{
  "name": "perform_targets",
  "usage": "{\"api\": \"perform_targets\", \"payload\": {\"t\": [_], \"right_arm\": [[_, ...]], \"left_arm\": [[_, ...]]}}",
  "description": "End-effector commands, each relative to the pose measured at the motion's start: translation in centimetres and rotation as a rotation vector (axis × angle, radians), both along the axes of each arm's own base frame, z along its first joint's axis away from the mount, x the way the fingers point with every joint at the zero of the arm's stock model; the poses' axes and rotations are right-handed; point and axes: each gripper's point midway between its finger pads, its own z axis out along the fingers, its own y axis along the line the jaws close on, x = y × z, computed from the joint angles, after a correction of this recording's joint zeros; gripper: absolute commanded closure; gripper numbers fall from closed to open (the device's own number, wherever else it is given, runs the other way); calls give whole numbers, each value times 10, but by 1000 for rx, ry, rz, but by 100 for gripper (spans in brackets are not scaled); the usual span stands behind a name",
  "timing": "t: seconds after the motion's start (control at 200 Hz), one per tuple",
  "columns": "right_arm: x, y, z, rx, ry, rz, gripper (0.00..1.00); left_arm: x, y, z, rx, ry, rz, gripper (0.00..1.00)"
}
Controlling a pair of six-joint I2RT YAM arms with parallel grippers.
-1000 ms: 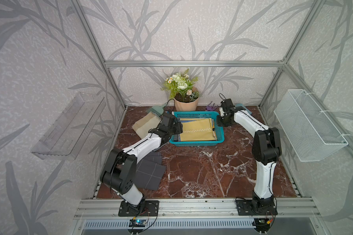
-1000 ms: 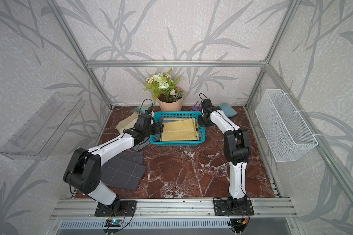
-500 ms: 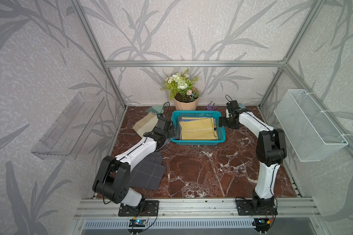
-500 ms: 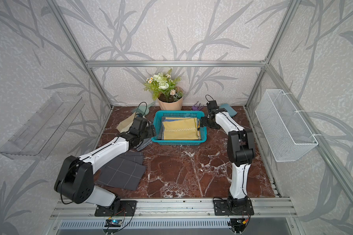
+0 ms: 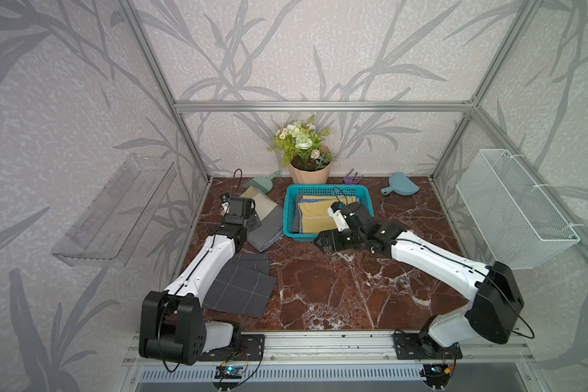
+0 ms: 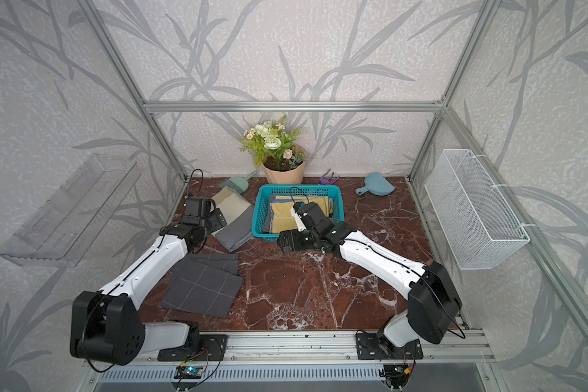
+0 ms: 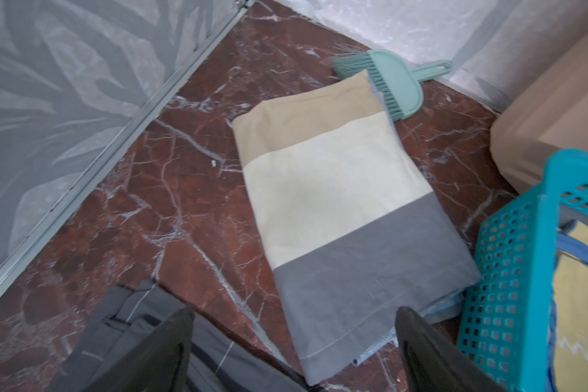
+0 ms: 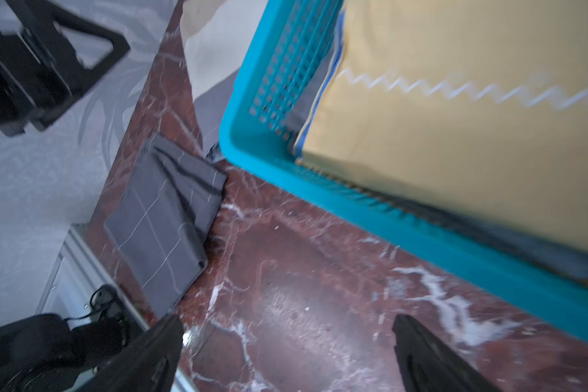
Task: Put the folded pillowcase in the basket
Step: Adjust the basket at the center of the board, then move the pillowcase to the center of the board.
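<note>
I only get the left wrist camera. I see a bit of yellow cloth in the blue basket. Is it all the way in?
Observer: Yes, the pillowcase lies flat inside the basket, though the right arm hides one corner.
Kid: Where's the other pincer? I can't see it!
Observer: The right pincer is open and empty, above the table by the basket's front edge.
</note>
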Motion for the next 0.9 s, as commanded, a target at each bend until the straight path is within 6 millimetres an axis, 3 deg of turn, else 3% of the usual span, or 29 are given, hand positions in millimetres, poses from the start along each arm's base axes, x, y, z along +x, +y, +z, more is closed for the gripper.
{"api": "perform_targets", "payload": {"t": [0.0, 0.06, 0.09, 0.215, 0.41, 0.595, 0.825, 0.895], "right_arm": [[-20, 54, -14, 108, 72, 54, 0], [-39, 81, -23, 95, 93, 120, 0], [-46, 94, -39, 76, 120, 148, 0], [-58, 129, -65, 52, 161, 212, 1], [-55, 151, -105, 11, 233, 231, 6], [-62, 164, -122, 6, 275, 262, 13], [-66, 175, -121, 19, 292, 302, 35], [-67, 176, -120, 22, 295, 305, 50]], "left_arm": [[-13, 21, 15, -22, -38, 58, 1], [-15, 29, 22, -26, -56, 76, 0], [-15, 33, 25, -26, -60, 83, 0], [-18, 39, 34, -44, -87, 87, 0], [-22, 35, 33, -70, -104, 69, 0], [-23, 32, 25, -86, -97, 55, 0], [-24, 31, 21, -85, -94, 47, 0], [-24, 32, 21, -81, -93, 47, 0]]}}
